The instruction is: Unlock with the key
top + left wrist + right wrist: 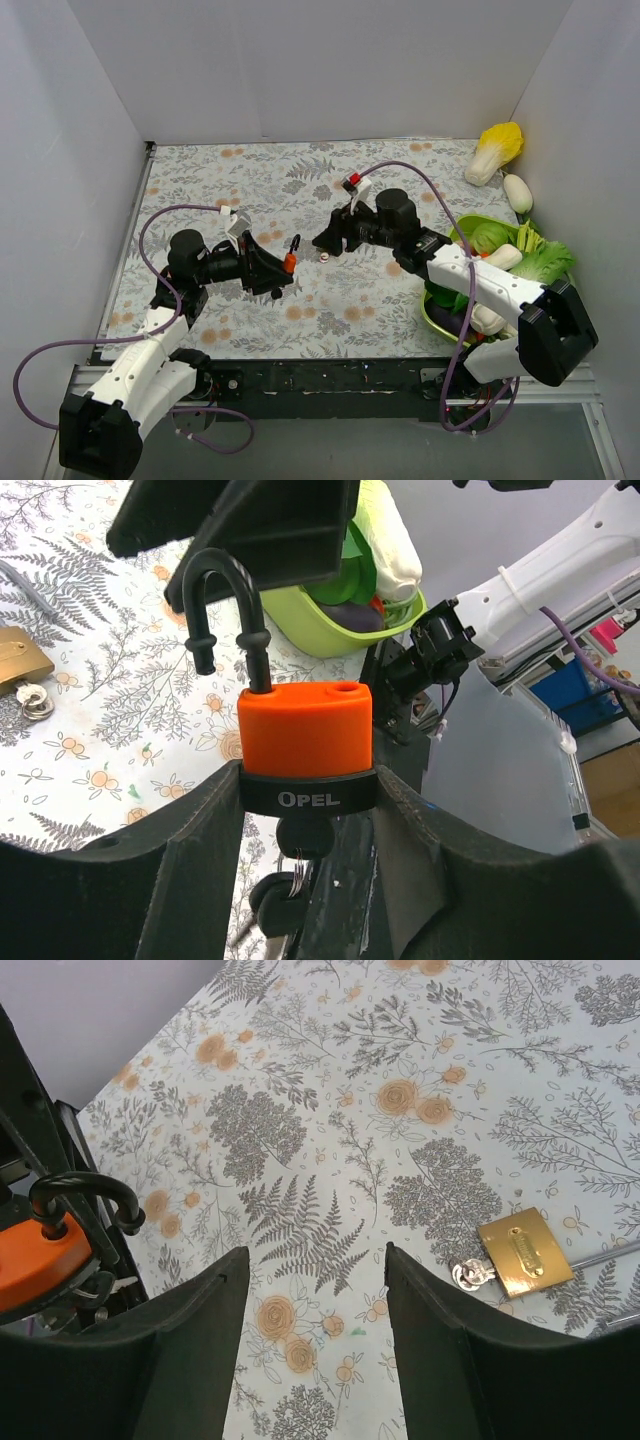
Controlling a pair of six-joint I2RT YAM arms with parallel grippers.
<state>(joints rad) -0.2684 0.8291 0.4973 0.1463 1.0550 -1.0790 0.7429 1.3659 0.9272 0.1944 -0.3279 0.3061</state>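
The top camera looked down from above and behind over the whole table (200, 180). The left wrist camera sat close to the orange padlock (305, 730), facing right; the right one faced left. Both caught the brass padlock (523, 1252)

The far strip of the counter (280, 165) lies open, broad enough for either hand to sweep across, though white walls (60, 150) close it in on the left, the back and the right. The middle is tight. The left hand (283, 268), clamped around an orange padlock (290, 262), faces the right hand (320, 242), whose fingers are spread, across a narrow gap. A brass padlock (522, 1253) lies on the counter just beside that gap. The right side is crowded: a green bowl (430, 310) heaped with vegetables, and a cabbage (497, 150) and a white radish (517, 192) near the wall. Purple cables (150, 225) arch above both arms.
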